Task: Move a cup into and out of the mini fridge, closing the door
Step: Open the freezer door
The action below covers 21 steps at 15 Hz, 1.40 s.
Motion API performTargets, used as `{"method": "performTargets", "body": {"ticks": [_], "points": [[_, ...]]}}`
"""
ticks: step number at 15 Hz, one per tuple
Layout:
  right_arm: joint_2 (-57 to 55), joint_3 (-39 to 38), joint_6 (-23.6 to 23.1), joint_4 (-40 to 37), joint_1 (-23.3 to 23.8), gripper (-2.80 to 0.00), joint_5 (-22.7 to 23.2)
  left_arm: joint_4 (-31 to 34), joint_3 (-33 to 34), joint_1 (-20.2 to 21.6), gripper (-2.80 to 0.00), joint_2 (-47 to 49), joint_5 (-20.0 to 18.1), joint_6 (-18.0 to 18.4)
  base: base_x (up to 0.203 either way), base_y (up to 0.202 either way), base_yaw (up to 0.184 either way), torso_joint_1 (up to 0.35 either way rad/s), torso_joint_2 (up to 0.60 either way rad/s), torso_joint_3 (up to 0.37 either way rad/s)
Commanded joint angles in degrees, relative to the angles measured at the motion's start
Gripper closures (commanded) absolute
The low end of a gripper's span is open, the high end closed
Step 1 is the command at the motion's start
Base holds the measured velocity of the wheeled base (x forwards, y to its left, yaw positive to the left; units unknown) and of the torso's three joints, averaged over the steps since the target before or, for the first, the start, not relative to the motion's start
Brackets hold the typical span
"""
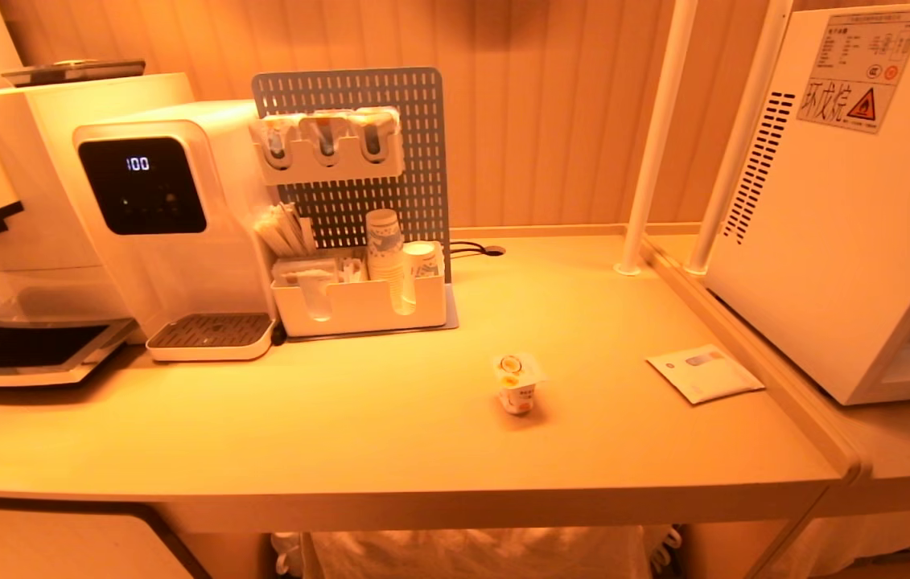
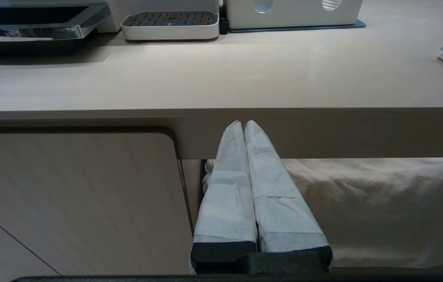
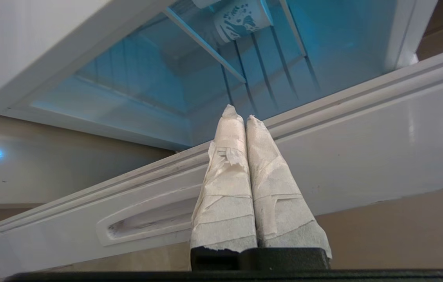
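Yogurt cup [image 1: 518, 383]: upright on counter [image 1: 342, 434], mid-surface. Right tool [image 3: 241, 113]: closed, empty, at mini-fridge door [image 3: 362, 141] beside oval handle [image 3: 147, 223]. Step, judged: door handling; next, fetch cup.

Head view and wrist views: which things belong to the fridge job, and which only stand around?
Job: cup; mini fridge; door, ajar; right hand, shut, at the door.

Around: water dispenser; paper cups; packet; left hand, parked below the counter.
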<state>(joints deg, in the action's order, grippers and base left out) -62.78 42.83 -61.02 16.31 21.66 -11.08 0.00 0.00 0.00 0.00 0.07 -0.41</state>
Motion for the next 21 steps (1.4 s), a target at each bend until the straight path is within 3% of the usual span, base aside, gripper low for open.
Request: {"method": "performTargets", "body": {"ticks": [1, 11, 15, 19, 21], "points": [[0.38, -0.20, -0.62, -0.02, 0.84, 0.00, -0.49, 0.00, 0.00, 0.00, 0.00, 0.00, 0.01, -0.03, 0.000, 0.000, 0.000, 0.000, 0.00, 0.000], [1.80, 0.33, -4.38, 0.21, 7.24, 0.00, -3.73, 0.00, 0.00, 0.00, 0.00, 0.00, 0.01, -0.04, 0.000, 0.000, 0.000, 0.000, 0.00, 0.000], [1.51, 1.96, -5.10, 0.36, 8.64, 0.00, -9.11, 0.00, 0.00, 0.00, 0.00, 0.00, 0.01, -0.06, 0.000, 0.000, 0.000, 0.000, 0.00, 0.000], [1.33, 2.66, -4.59, 0.21, 9.06, 0.00, -10.04, 0.00, 0.00, 0.00, 0.00, 0.00, 0.01, -0.03, 0.000, 0.000, 0.000, 0.000, 0.00, 0.000], [1.42, 3.54, -3.11, 0.23, 10.19, 0.00, -13.47, 0.00, 0.00, 0.00, 0.00, 0.00, 0.01, -0.03, 0.000, 0.000, 0.000, 0.000, 0.00, 0.000]]}}
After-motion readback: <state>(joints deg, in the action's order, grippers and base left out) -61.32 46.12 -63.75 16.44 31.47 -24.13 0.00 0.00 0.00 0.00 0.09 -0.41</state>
